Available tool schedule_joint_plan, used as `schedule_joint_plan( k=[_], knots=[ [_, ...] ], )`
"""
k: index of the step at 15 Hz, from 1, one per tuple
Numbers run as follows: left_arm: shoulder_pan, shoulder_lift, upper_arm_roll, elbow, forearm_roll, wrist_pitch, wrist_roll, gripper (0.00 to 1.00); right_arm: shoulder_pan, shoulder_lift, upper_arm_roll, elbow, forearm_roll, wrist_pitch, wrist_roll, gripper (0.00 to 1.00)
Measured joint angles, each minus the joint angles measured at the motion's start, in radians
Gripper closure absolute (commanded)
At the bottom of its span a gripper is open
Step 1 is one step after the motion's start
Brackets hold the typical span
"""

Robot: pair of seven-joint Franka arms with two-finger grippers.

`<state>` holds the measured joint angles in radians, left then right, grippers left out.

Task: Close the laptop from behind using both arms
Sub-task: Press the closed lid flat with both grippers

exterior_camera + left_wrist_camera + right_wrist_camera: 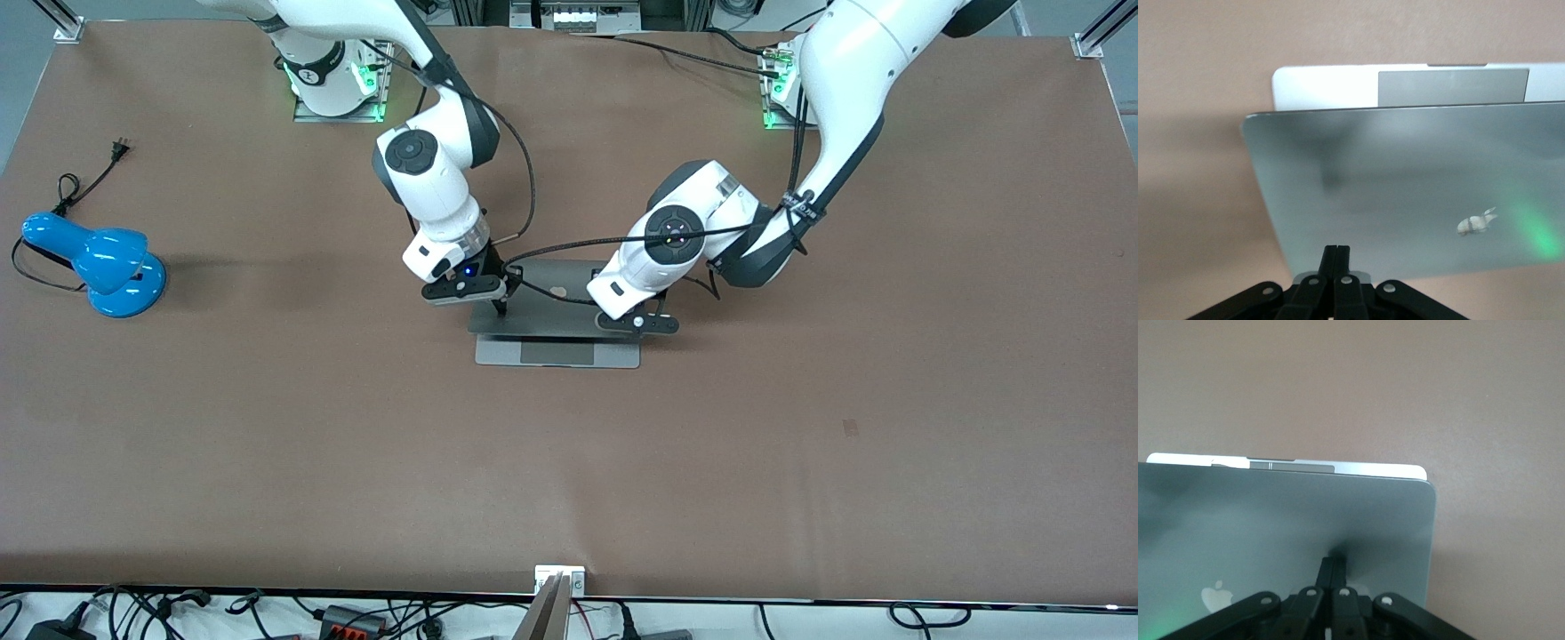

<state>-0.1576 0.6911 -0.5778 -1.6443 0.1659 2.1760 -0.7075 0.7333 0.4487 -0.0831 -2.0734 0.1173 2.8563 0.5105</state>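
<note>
In the front view the laptop [557, 331] lies near the middle of the table [800, 444], its lid tilted down over the base so that only the strip with the trackpad shows on the side nearer to the camera. The right gripper [500, 307] is over the lid's end toward the right arm, and the left gripper [642, 322] is over the end toward the left arm; both come from the hinge side, as the task asks. A blue desk lamp [98, 262] stands well apart, at the right arm's end of the table. In the left wrist view the left gripper [1336, 257] has its two fingers pressed together, holding nothing, with the tips on the lid of the laptop [1405, 207] or just above it; I cannot tell if they really touch. The lid hangs over the base, and the trackpad is visible past its edge. In the right wrist view the right gripper [1332, 567] is also closed with nothing between the fingers, its tips at the lid of the laptop [1271, 527], near the corner. To do this step well, I think both arms should press down evenly, at the same slow speed, so the lid does not twist. They should ease the force before the lid meets the base.
</note>
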Motion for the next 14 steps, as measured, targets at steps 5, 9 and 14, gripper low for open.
schedule_joint_plan(
  k=[5,9,14],
  knots=[
    [-0.009,0.075,0.016,0.018,0.030,0.062,-0.001,1.00,0.000,0.049,-0.007,0.010,-0.018,0.059,0.000,1.00],
    [-0.017,0.095,0.026,0.038,0.058,0.062,-0.001,1.00,0.000,0.070,-0.012,0.024,-0.019,0.070,0.000,1.00],
    [-0.031,0.122,0.046,0.044,0.075,0.098,-0.002,1.00,0.000,0.101,-0.014,0.051,-0.020,0.075,0.000,1.00]
  ],
)
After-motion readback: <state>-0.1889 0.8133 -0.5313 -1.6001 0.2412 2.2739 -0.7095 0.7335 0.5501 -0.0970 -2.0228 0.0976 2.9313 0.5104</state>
